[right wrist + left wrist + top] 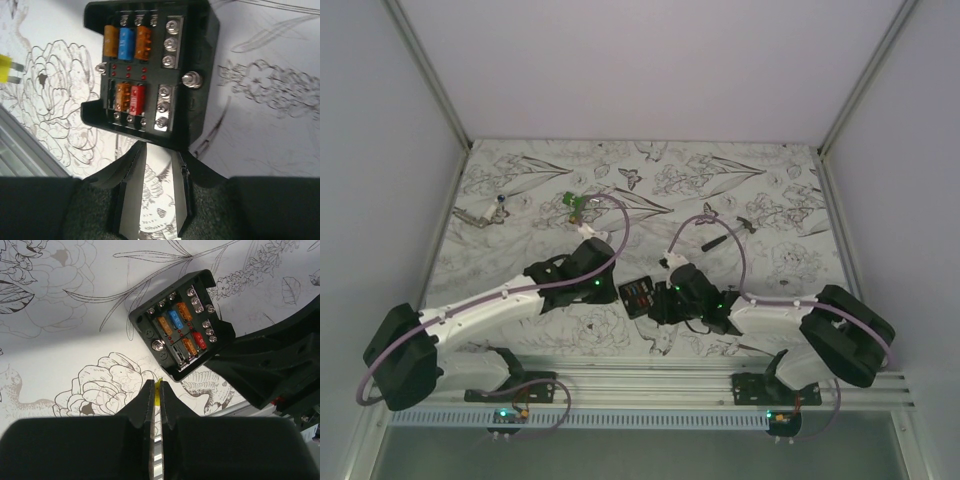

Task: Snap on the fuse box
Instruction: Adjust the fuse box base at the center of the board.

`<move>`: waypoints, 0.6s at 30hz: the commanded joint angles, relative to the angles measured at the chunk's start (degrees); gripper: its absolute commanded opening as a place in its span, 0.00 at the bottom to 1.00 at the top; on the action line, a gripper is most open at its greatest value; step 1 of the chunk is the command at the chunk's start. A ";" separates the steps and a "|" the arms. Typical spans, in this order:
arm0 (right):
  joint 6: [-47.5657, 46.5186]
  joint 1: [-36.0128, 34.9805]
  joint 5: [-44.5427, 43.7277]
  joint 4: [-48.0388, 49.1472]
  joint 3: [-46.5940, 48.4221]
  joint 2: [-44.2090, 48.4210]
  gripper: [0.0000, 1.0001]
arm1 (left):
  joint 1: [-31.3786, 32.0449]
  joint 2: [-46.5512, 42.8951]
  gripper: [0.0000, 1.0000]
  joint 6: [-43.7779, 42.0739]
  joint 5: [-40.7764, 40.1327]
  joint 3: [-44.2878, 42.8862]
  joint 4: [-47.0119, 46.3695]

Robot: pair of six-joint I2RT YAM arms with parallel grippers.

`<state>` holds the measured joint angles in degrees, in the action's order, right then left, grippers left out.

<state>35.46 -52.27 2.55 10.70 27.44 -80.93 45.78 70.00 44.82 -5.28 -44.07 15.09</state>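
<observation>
Centrally placed near the front edge of the counter [770, 190]: the fuse box [638, 296], flat on the flower-printed surface with its open face upward. Black, roughly square, with notched corners and a raised wall all round. Holds five blade fuses in two rows: orange, blue and orange in one, orange and red in the other. Carries small red dots between the rows, little silver screw heads at the row ends, two banks of three larger silver screws along one side, and a silver stud on either flank. Sits between the two claws.

Left claw [156, 386]: fingers pressed together, pinching a yellow fuse [6, 69] by its body, metal prongs pointing toward the box. Hovers near the box's wall, apart from it.

Right claw [159, 151]: fingers spread, with the patterned counter visible in the gap between them. Tips right at the opposite wall of the box; cannot tell whether touching.

Farther back on the counter, well apart from the box: a small green piece [572, 203] beyond the left arm, a thin black stick [713, 243] beyond the right arm, and a small metallic item [480, 215] close to the left edge, too small to make out.
</observation>
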 commanded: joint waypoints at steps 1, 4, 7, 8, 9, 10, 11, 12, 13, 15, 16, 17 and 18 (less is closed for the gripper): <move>1.19 -2.49 0.92 5.34 3.54 -2.81 0.32 | 0.64 1.23 0.00 0.89 -1.69 -1.67 2.15; 1.10 -4.23 1.59 8.00 5.10 -6.33 0.32 | 0.72 0.88 0.00 0.89 -2.47 -1.63 2.45; 1.43 -5.91 1.65 9.85 7.67 -10.41 0.31 | 0.74 0.26 0.00 0.89 -3.73 -1.46 3.10; 1.89 -6.37 0.74 11.08 8.27 -11.47 0.30 | 0.72 -0.03 0.00 1.01 -4.17 -1.45 3.43; 2.69 -6.67 -0.38 11.86 8.66 -12.54 0.30 | 0.64 -0.28 0.00 1.23 -4.79 -1.31 3.69; 3.64 -6.78 -0.97 13.81 8.96 -13.63 0.30 | 0.63 -0.58 0.00 1.54 -5.35 -1.09 4.05; 4.39 -6.79 -1.69 15.27 9.29 -14.62 0.30 | 0.59 -0.90 0.00 1.85 -5.96 -0.92 4.26; 5.05 -6.79 -2.13 16.71 9.67 -15.74 0.30 | 0.44 -1.36 0.00 2.18 -6.50 -0.60 4.51; 5.52 -6.79 -2.40 18.06 10.04 -16.72 0.29 | 0.31 -1.78 0.00 2.53 -7.06 -0.36 4.77; 5.92 -6.86 -2.56 20.28 11.15 -18.53 0.29 | -0.21 -3.00 0.00 3.21 -8.13 0.48 5.30; 5.75 -6.83 -2.54 20.88 11.67 -19.15 0.29 | -0.48 -3.69 0.00 3.44 -8.65 0.93 5.44; 5.24 -6.87 -2.55 20.97 12.35 -19.67 0.29 | -0.82 -4.37 0.00 3.72 -9.07 1.34 5.67; 4.70 -6.82 -2.27 20.76 12.90 -19.85 0.29 | -1.17 -4.87 0.00 3.85 -9.39 1.59 5.77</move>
<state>39.77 -58.72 2.37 26.98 37.63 -99.15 45.76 67.83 47.00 -10.85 -44.14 17.87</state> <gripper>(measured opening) 0.294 0.036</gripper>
